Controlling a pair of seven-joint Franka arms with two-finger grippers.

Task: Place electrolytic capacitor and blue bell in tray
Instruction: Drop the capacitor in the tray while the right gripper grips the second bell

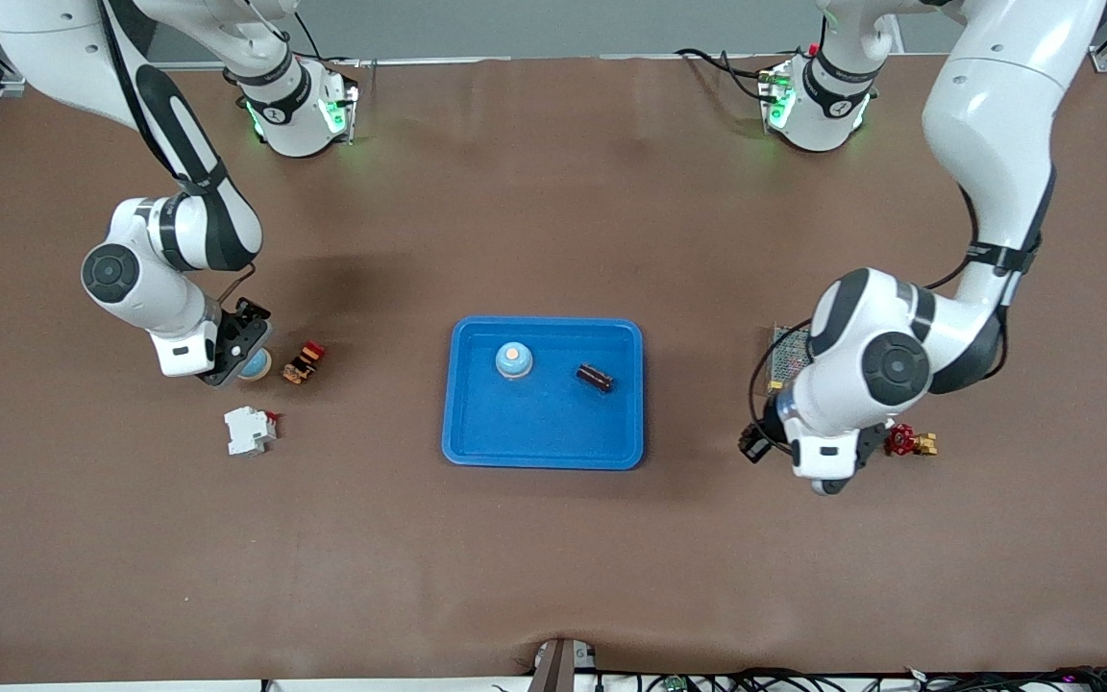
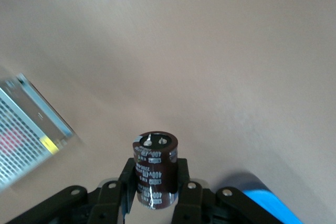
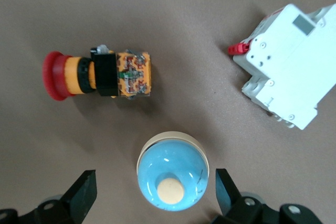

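Note:
The blue tray [image 1: 544, 437] lies mid-table and holds a blue bell [image 1: 513, 360] and a dark capacitor [image 1: 595, 378]. My right gripper [image 1: 244, 365] is open and low around a second blue bell [image 1: 256, 366] on the table. In the right wrist view this bell [image 3: 172, 177] sits between the spread fingers [image 3: 84, 195] of the gripper [image 3: 155, 190], not touching them. My left gripper [image 2: 156, 182] is shut on a dark brown electrolytic capacitor [image 2: 155, 163]. In the front view that hand [image 1: 827, 476] is over the table beside the mesh box and hides its capacitor.
A red emergency button [image 1: 304, 362] [image 3: 100, 73] and a white circuit breaker [image 1: 249, 430] [image 3: 291, 69] lie close to the right gripper. A grey mesh box [image 1: 789, 356] [image 2: 26, 129] and a red valve [image 1: 909, 442] lie by the left hand. A tray corner [image 2: 268, 203] shows in the left wrist view.

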